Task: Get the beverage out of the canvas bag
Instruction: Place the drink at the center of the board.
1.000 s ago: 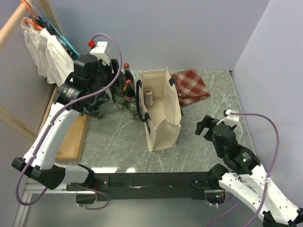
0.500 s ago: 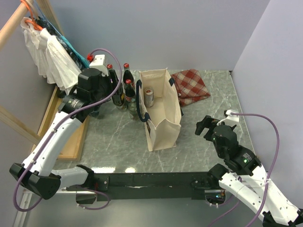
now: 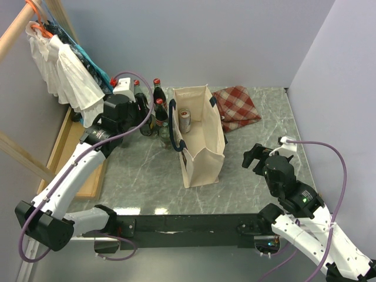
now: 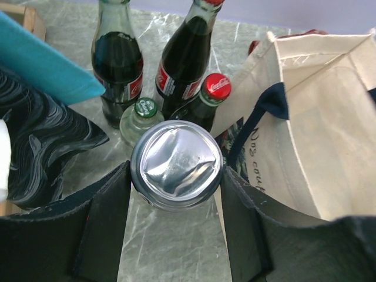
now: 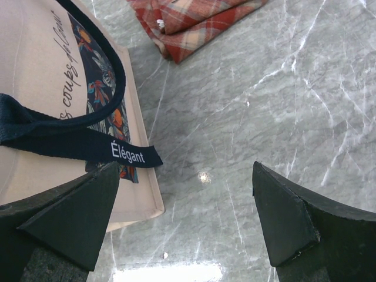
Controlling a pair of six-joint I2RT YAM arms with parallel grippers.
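Beverage can [image 4: 176, 164], low-centre in the left wrist view, is clamped in your left gripper [image 4: 176, 173] just outside the canvas bag [image 4: 317, 117]; lower it carelessly and it may topple the crowded glass bottles [image 4: 179, 70] just beyond, while your right gripper [image 5: 185, 205] hangs wide open, empty.

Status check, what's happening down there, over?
Left tool shut on can, outside bag. Right tool open, empty. Another can inside bag. Bottles close beside held can.
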